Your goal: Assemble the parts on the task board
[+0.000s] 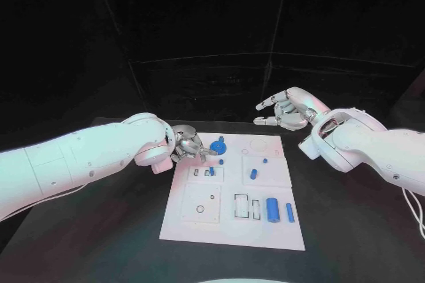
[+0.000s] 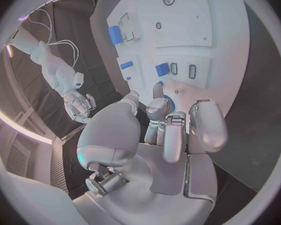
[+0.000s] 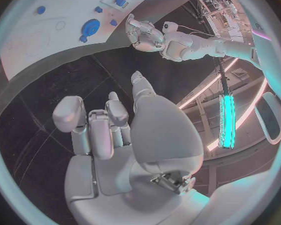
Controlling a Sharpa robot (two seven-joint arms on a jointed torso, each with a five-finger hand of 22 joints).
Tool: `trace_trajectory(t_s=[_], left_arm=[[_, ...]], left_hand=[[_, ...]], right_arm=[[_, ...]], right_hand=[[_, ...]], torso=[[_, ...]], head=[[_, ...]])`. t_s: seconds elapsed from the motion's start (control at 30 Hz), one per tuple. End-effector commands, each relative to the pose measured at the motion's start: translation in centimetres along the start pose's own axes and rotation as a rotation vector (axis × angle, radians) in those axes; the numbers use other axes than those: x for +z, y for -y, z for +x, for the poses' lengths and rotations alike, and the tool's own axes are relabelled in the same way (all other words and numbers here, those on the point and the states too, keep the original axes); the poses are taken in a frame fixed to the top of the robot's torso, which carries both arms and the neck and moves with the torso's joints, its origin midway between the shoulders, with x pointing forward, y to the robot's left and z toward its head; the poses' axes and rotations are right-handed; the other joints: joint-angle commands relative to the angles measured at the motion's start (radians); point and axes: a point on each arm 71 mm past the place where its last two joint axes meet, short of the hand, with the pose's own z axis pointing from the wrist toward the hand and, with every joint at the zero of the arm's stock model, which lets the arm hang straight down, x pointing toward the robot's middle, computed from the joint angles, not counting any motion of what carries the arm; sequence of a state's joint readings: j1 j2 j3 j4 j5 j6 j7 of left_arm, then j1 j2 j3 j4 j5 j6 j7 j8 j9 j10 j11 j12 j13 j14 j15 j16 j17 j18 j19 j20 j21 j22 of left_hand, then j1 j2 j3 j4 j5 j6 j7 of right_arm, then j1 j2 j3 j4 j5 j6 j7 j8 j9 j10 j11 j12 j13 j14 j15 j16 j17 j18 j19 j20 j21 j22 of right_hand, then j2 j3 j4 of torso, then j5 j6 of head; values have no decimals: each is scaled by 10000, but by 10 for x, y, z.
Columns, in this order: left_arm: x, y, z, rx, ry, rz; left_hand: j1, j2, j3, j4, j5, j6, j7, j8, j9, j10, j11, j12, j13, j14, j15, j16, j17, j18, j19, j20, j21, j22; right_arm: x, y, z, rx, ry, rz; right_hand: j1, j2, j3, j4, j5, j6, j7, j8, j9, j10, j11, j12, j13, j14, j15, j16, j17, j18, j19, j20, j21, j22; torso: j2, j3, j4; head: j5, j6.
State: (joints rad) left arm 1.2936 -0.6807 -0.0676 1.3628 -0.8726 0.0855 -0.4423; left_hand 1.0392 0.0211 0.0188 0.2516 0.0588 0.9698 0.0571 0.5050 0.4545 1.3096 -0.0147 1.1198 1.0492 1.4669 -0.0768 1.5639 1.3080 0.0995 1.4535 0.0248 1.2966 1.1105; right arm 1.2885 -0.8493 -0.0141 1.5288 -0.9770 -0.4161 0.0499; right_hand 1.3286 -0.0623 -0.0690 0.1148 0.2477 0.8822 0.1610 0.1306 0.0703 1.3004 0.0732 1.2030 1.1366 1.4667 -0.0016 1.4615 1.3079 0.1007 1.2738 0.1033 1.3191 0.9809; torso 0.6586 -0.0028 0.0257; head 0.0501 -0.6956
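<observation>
Left hand (image 1: 188, 149) hovering near round blue part (image 1: 218, 148) at task board (image 1: 199, 228) far-left corner; right hand (image 1: 288, 109) hovering open, clear of work

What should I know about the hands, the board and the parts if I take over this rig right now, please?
Left hand: at the far left corner of the task board, fingers curled beside the round blue part, not touching it.
Right hand: off the board past its far right corner, above the black table, fingers apart, holding nothing.
Parts: the round part sits at the far left of the board; small blue pieces lie mid-board; two blue cylinders lie side by side at the near right.
Done: cannot be judged from here.
Left: the cylinders and the small pieces apparently lie loose, not yet placed.
</observation>
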Motion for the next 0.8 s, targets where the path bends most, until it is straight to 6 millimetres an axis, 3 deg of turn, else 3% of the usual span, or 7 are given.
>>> trace_trajectory(t_s=[0.03,0.23,0.43,0.8], left_arm=[[4,-3,1,1483,-214,-1490],[12,9,8,1901,-396,-1823],[19,15,13,2225,-645,-2095],[23,22,18,2533,-950,-2271]], left_hand=[[-76,-18,-274,115,-45,-151,-15,204,208,57,-31,129,105,1039,-59,69,2628,-203,88,-14,138,167],[-102,-44,-623,291,-69,-265,-41,433,451,135,-53,304,260,1039,-80,69,2628,-239,138,-28,282,397],[-93,-31,-763,331,-70,-309,-51,526,554,150,-63,350,295,1039,-88,69,2628,-247,147,-35,320,456],[14,24,-852,304,-68,-372,-56,604,651,155,-68,387,322,1039,-91,69,2628,-262,160,-40,375,547]], right_arm=[[2,1,-1,153,-116,175],[4,3,-1,135,-125,314],[5,3,0,132,-149,380],[8,4,1,124,-185,474]], right_hand=[[-8,57,-72,-6,66,41,-5,49,13,-79,-6,-66,-17,559,-23,-68,458,147,-89,7,-56,-24],[-16,58,-91,3,63,40,-7,55,12,-80,-7,-69,-22,556,-24,-74,451,148,-92,5,-61,-32],[-16,58,-91,3,63,40,-7,55,12,-80,-7,-69,-22,556,-24,-74,451,148,-92,5,-61,-32],[-25,64,-116,15,62,39,-8,64,10,-78,-9,-67,-24,554,-26,-79,445,152,-102,3,-73,-54]], torso=[[-7,-5,2],[24,-4,-28],[33,-24,-12],[43,-26,-3]], head=[[29,-16],[78,-57],[42,-102],[38,-187]])
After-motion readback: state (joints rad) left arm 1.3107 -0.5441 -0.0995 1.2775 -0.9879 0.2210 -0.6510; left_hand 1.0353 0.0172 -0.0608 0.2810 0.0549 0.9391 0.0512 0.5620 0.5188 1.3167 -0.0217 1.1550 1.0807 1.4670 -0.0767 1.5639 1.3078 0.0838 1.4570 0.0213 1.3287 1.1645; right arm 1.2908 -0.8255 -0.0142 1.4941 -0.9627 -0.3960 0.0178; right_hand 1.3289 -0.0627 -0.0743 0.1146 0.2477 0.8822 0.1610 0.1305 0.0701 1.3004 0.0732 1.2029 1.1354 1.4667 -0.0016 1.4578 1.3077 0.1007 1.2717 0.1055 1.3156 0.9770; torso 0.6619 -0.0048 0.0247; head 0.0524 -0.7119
